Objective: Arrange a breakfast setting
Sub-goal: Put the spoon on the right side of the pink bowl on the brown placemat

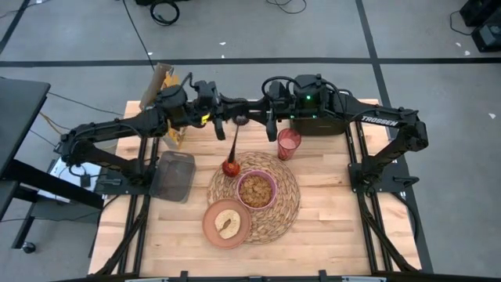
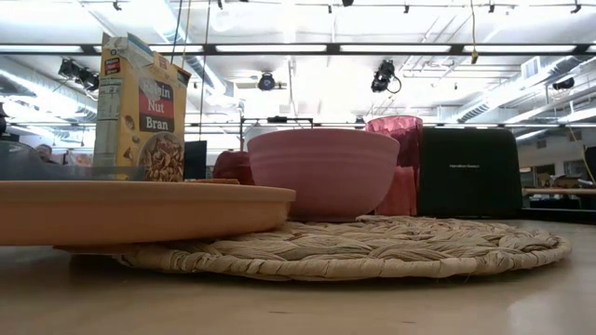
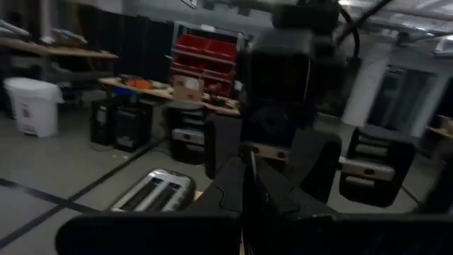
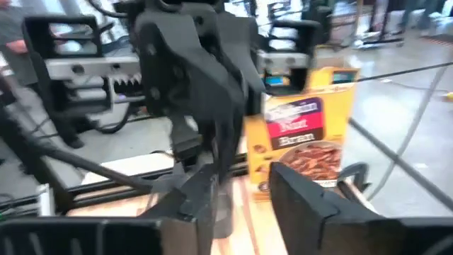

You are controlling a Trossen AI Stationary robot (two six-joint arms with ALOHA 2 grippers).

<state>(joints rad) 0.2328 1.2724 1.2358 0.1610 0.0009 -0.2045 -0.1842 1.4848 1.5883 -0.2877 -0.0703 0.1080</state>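
Note:
High over the table's far middle my two grippers meet tip to tip. My left gripper is shut on the thin metal spoon. My right gripper faces it with its fingers apart. On the woven placemat stand the pink bowl, filled with cereal, and the red apple at the mat's far-left rim. The plate with the toast slice overlaps the mat's near-left edge. The pink cup stands just beyond the mat. My left gripper pinches the spoon's far end between its two shut fingers, which come in level from the table's left. The spoon is lifted clear and slants down toward the near edge, its free end above the apple.
The black toaster stands at the far edge under my right arm. The cereal box stands at the far left. A dark grey container lies left of the mat. Bare wood shows along the near and right sides.

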